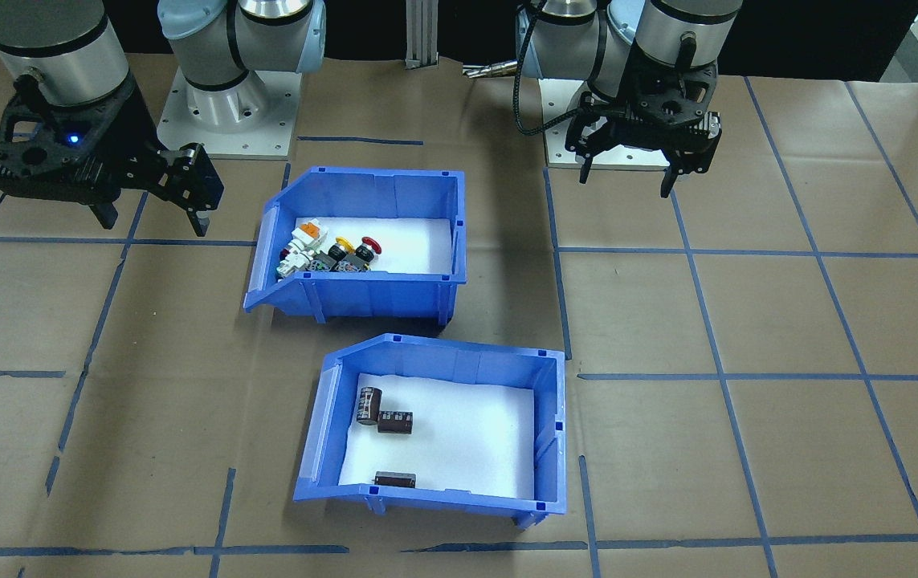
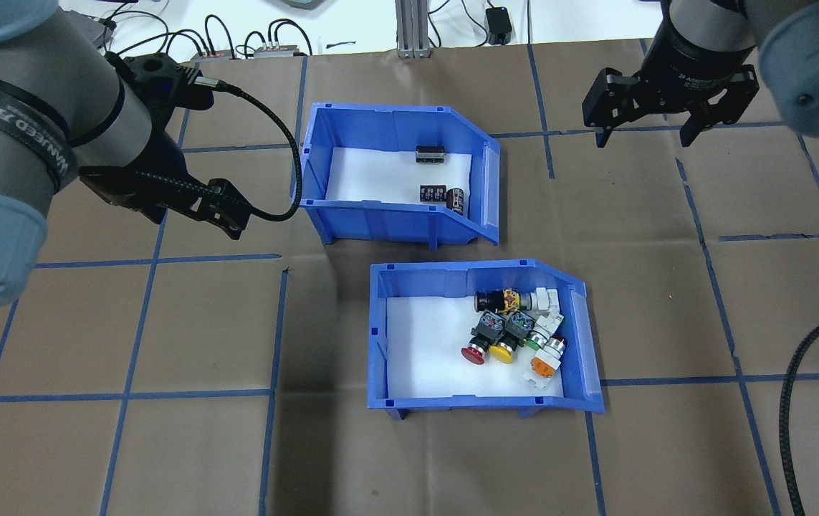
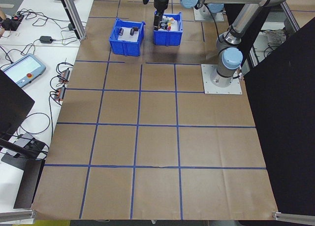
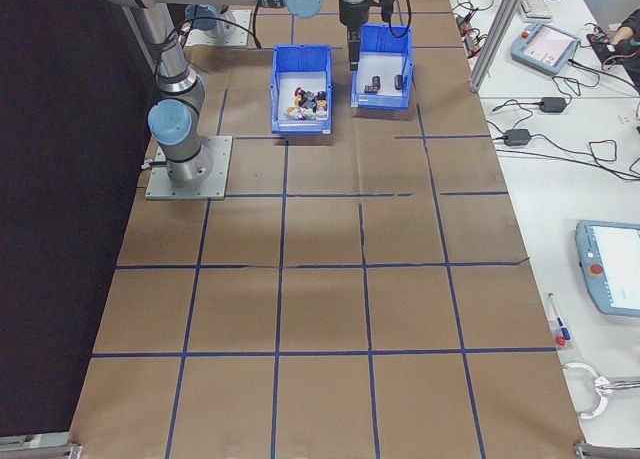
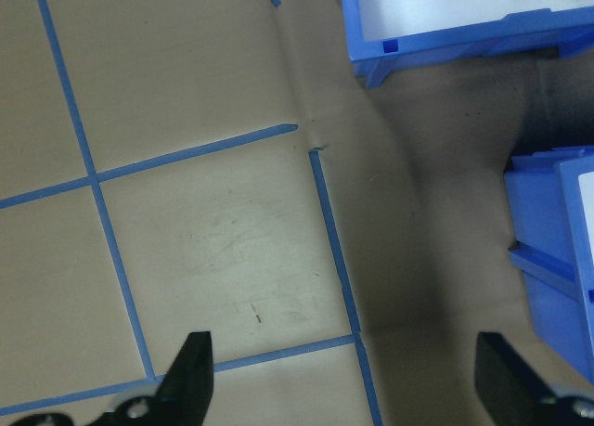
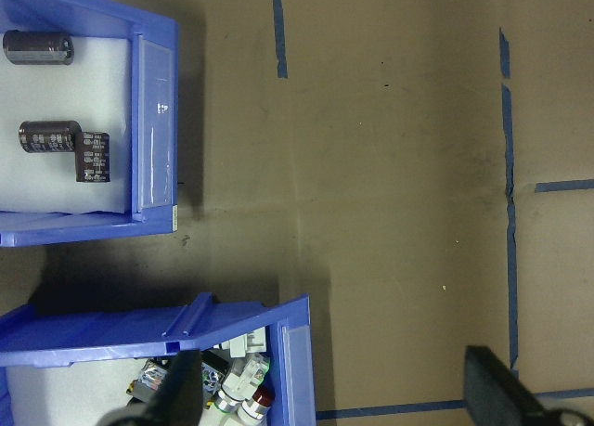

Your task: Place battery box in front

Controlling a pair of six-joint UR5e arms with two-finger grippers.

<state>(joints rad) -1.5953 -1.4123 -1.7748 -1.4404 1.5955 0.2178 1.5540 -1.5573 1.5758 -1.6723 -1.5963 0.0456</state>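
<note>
A band on the left arm (image 2: 18, 136) reads roughly "WAHEED".

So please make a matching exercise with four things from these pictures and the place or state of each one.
Things:
1. battery box
2. switch bin
3. left hand
4. loose dark cylinder

Places or states:
A. open, above bare paper
B. alone by the bin's far wall
C. farther from the robot's base
D. nearer to the robot's base

Pairs: 1-C, 2-D, 3-A, 4-B

The battery box (image 5: 464, 22) is cut off by the frame's top edge.
</note>
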